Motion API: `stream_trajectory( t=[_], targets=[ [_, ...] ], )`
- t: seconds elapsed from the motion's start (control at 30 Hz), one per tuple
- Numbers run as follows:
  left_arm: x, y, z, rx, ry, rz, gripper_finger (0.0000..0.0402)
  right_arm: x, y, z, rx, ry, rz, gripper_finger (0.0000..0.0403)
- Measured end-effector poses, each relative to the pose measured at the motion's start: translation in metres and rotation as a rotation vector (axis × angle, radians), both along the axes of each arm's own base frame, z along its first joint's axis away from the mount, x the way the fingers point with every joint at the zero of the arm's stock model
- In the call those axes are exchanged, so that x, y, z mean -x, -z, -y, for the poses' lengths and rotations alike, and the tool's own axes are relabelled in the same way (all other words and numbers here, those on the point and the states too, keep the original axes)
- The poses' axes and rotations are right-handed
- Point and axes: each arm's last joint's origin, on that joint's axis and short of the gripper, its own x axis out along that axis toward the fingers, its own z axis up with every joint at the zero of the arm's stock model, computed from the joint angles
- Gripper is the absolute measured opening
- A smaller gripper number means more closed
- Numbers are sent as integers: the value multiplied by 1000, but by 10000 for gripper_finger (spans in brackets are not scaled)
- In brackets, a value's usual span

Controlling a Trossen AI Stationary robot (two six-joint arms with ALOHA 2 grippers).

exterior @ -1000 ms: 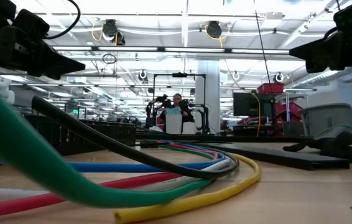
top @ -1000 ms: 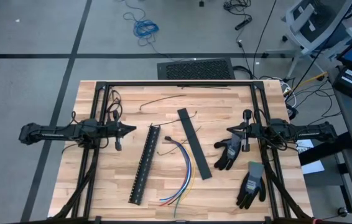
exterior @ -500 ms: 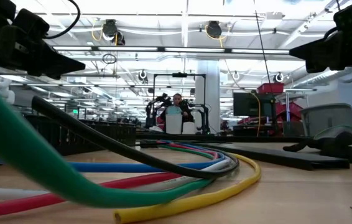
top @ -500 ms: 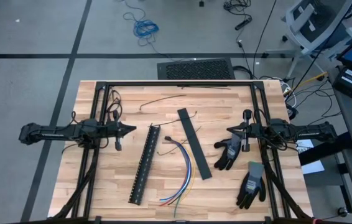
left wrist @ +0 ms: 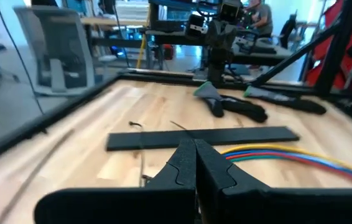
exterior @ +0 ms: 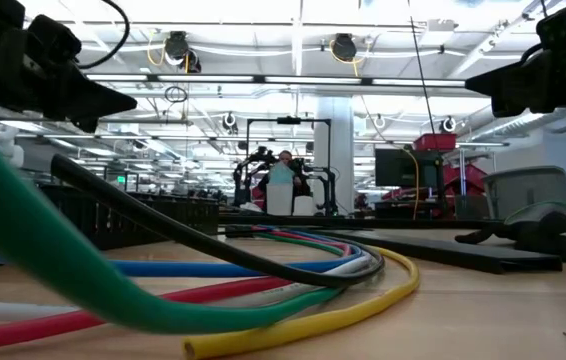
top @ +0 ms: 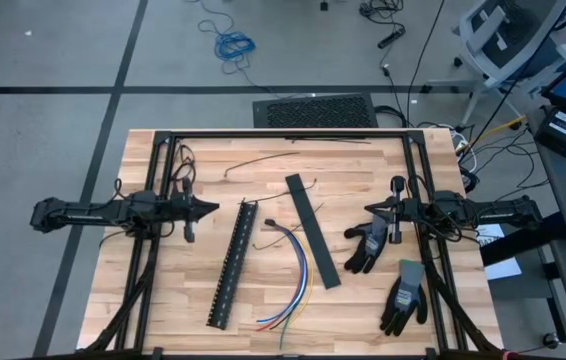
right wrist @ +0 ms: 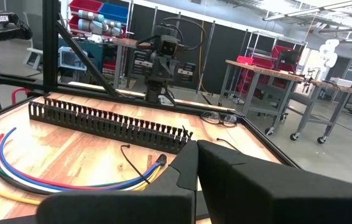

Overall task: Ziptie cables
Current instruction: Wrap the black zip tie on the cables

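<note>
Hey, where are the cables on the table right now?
In the high view, the cables lie near the table's middle, curving between the slotted strip on their left and the flat black bar on their right.

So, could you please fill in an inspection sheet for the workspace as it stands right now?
Surface: wooden table inside a black frame; no spill or damage seen.
Job's things: cables, a loose curved multicoloured bundle, lying between the black slotted strip and the flat black strip; no tie on them seen.
Clutter: two gloves on the right side; thin dark strands near the far edge.
Grippers: left gripper and right gripper both shut, empty, above the table at either side.
Cables: arm wiring along the frame posts.
Surroundings: blue cord on the floor, a chair, workbenches, a person far behind.
</note>
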Motion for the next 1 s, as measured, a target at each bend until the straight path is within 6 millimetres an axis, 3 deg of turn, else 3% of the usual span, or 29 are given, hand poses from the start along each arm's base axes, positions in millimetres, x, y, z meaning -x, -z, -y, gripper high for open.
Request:
stream_trajectory(
  t=[0.33,0.53,0.67,0.8,0.9,1.0],
  targets=[
    [0,3,1,120,40,-19,0,0,0,0,0,0,0,0],
    [-1,-10,3,284,72,62,0,0,0,0,0,0,0,0],
    [-8,-44,4,304,133,54,0,0,0,0,0,0,0,0],
    [-28,-97,0,180,63,40,0,0,0,0,0,0,0,0],
    [-48,-131,-8,136,10,-88,0,0,0,0,0,0,1,0],
    [-67,-151,-20,152,-39,-281,0,0,0,0,0,0,0,0]
  ],
)
